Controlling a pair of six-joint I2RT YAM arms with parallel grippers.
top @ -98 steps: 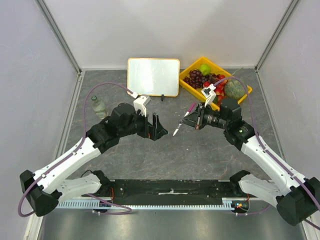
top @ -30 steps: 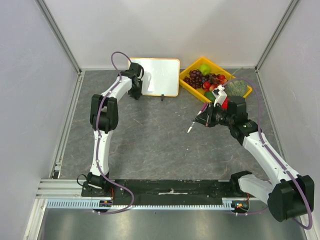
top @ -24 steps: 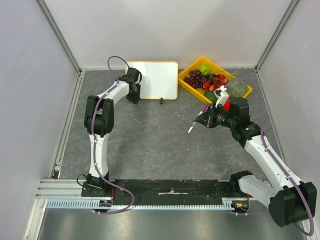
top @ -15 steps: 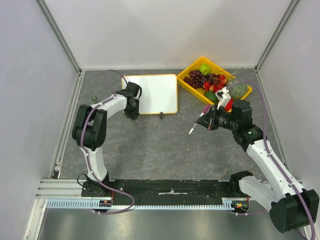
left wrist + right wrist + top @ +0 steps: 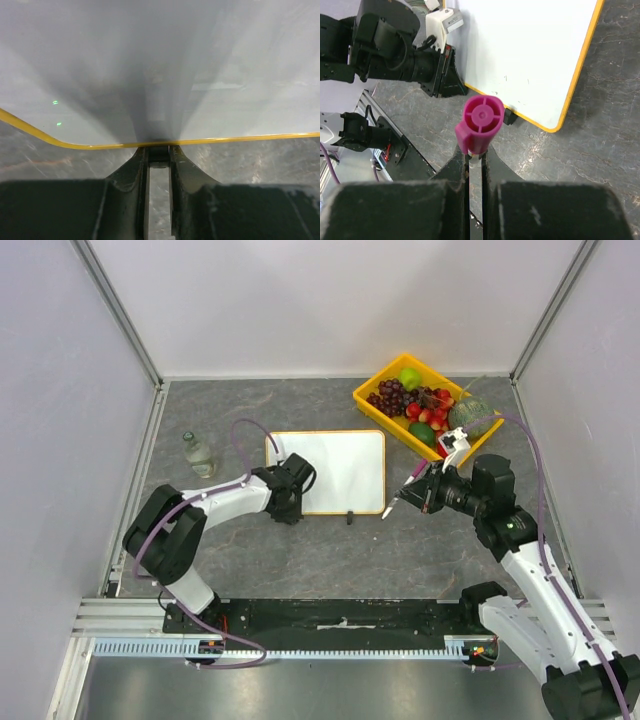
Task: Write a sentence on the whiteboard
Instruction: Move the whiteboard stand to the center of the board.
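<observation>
Left tool (image 5: 159, 151) first: its two black fingers are pinched tight on the frame of the small shiny whiteboard with a thin yellow frame (image 5: 160, 70), close to a rounded corner. I think it holds the edge to pull the board nearer, toward the front of the desk. Right tool (image 5: 475, 162) is squeezed shut around a fat pink marker pen (image 5: 479, 120). That grip leaves the writing tip free to reach out in front.

The whiteboard sits about in the middle of the grey stone-look desk (image 5: 300, 560), between the two arms. It looks flat or close to flat (I cannot tell if the pinched edge is lifted a little). Its long side runs left to right across the desk, and its white face looks up. One little black foot (image 5: 350, 517) sticks out at the near edge. No words show on the board.

The marker's long line slants from the right tool down toward the left. Its pale tip points at the board's near right corner, just beside the frame. I cannot tell if the tip touches anything. I judge the writing has not begun, and the pen must next move over onto the white part.

A yellow plastic tray of fruit (image 5: 378, 374) and a small clear bottle (image 5: 197, 452) stand farther back, apart from the board.
</observation>
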